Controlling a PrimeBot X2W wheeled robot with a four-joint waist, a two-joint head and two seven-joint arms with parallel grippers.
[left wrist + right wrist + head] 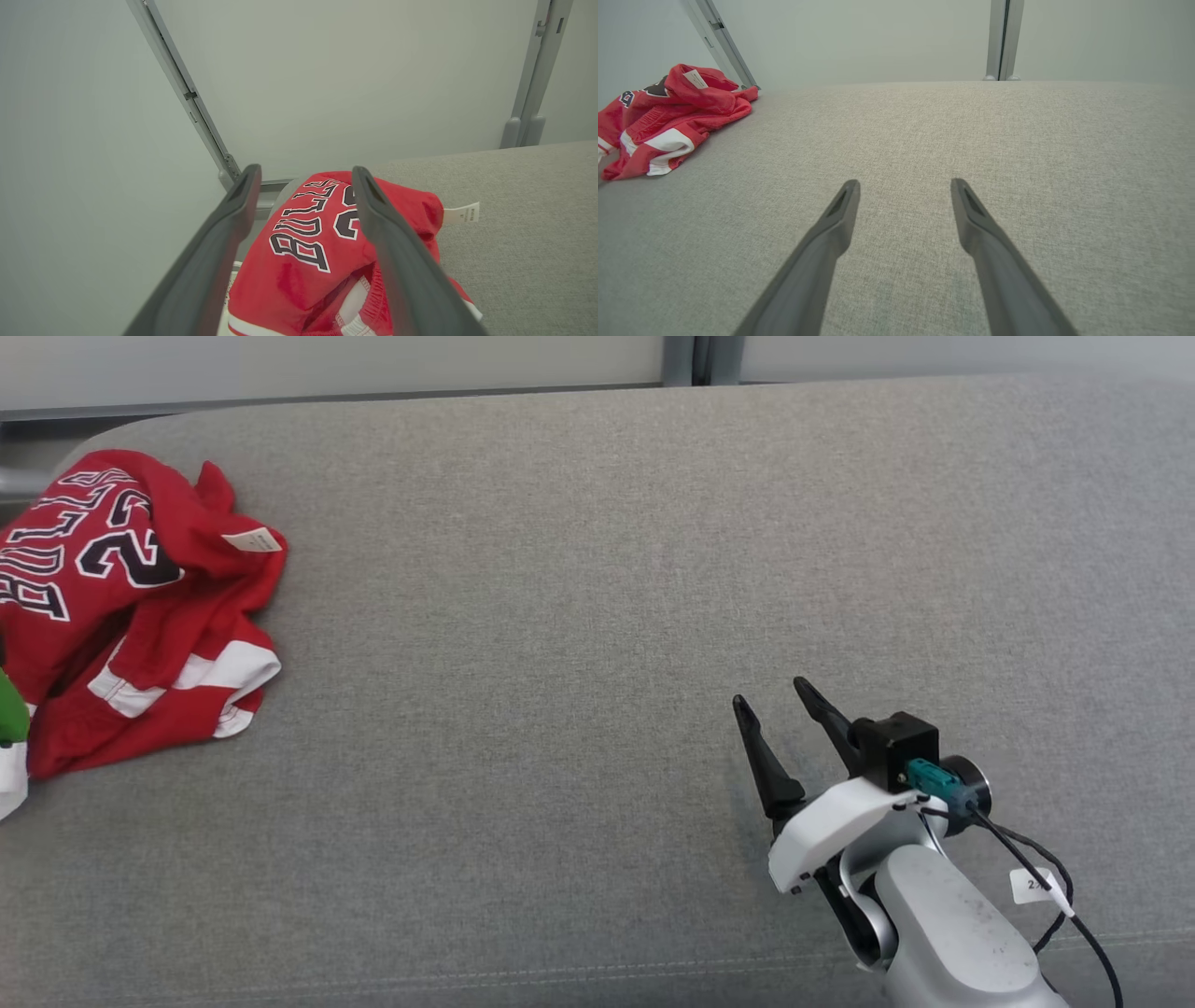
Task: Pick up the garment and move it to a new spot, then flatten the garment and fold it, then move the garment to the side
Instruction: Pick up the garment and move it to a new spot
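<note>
Head view has the right gripper (pixel 767 693) at lower right, forearm angled in, fingers spread wide and empty over the grey cushion (pixel 597 569). Red garment (pixel 140 607) sits crumpled at the cushion's far left end. Meanwhile the left gripper (pixel 306 170) hangs over it, jaws wide too, gripping nothing.

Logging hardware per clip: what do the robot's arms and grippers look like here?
The right gripper has two long, tapering black fingers on a white shell, topped by a black box with a teal connector. A black cable carrying a small white tag runs back along the pale grey forearm. The left gripper shows matching dark grey fingers.
</note>
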